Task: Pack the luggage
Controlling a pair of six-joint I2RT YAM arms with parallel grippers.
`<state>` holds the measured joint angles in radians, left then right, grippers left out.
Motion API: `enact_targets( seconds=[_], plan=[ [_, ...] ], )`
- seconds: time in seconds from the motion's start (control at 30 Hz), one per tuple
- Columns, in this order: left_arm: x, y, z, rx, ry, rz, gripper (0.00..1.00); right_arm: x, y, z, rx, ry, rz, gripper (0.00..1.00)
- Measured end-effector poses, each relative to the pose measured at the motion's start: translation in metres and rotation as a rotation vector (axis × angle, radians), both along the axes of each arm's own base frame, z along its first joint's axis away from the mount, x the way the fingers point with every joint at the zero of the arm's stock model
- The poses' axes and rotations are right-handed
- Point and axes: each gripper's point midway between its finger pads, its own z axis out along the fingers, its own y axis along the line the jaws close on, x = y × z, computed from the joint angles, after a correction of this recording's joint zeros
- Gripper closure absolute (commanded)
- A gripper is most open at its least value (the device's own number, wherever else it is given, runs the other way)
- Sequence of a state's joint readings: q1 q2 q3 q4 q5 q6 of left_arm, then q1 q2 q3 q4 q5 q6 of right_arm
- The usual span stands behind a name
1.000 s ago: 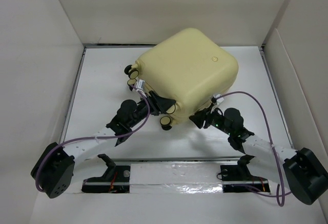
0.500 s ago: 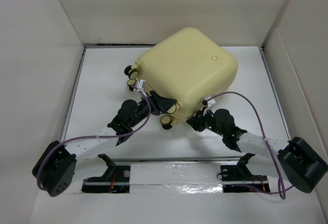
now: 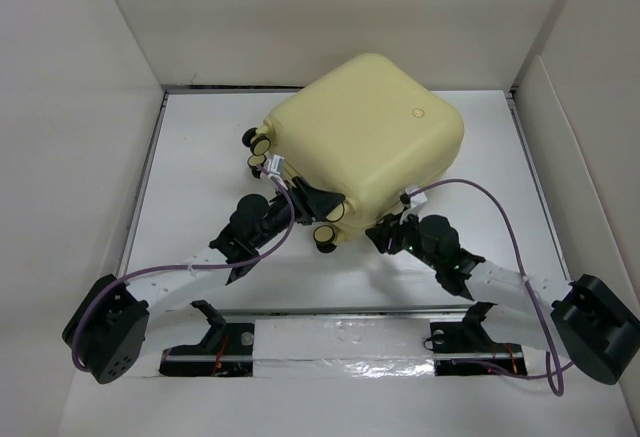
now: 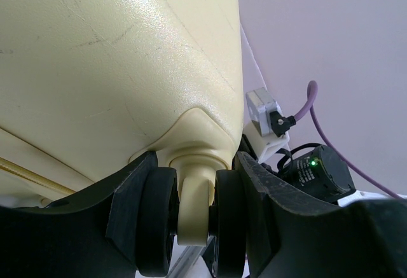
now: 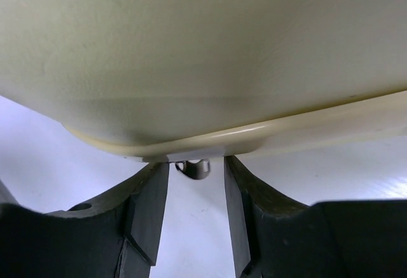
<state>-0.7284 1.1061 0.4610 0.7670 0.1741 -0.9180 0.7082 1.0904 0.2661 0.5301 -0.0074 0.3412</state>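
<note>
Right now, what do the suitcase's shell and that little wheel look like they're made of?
The luggage shell looks like hard moulded plastic: pale yellow, matte and finely pebbled, with faint scuff lines. The wheel looks like smooth black rubber or plastic, hard to tell which, on a slightly glossy yellow plastic fork.

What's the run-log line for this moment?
luggage: looks closed, emblem side up | left gripper: clamped on wheel, near-left corner | right gripper: open at seam, near edge, holding nothing
</note>
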Motion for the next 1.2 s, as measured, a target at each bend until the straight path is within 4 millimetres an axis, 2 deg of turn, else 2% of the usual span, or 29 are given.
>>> enact_targets(
  seconds=[0.23,0.37,0.47,0.53,0.7,0.8,1.0,1.07,1.2],
  plan=[
    [0.000,0.000,0.000,0.000,0.000,0.000,1.00,0.004,-0.003,0.004,-0.005,-0.021,-0.029,0.63],
    [0.000,0.000,0.000,0.001,0.000,0.003,1.00,0.007,-0.003,0.000,-0.011,-0.023,-0.037,0.75],
    [0.002,0.001,0.000,0.001,-0.001,0.011,1.00,0.009,-0.004,-0.001,-0.003,-0.040,-0.048,0.94],
    [0.002,0.002,0.000,0.001,0.000,0.012,1.00,0.008,-0.003,-0.001,0.016,-0.058,-0.053,1.00],
    [0.002,0.002,0.001,-0.001,-0.002,0.015,1.00,0.004,0.000,0.003,0.035,-0.087,-0.060,1.00],
    [0.004,0.000,0.001,-0.009,-0.002,0.013,1.00,-0.005,0.008,0.003,0.031,-0.092,-0.048,1.00],
    [0.007,-0.019,0.002,-0.017,0.044,-0.053,1.00,-0.016,0.017,0.004,-0.018,-0.093,-0.105,1.00],
    [0.007,-0.026,0.002,-0.017,0.059,-0.081,1.00,-0.020,0.028,0.003,-0.039,-0.085,-0.094,1.00],
    [0.006,-0.035,0.003,-0.011,0.085,-0.122,1.00,-0.022,0.065,0.009,-0.084,-0.078,-0.041,1.00]
  ],
)
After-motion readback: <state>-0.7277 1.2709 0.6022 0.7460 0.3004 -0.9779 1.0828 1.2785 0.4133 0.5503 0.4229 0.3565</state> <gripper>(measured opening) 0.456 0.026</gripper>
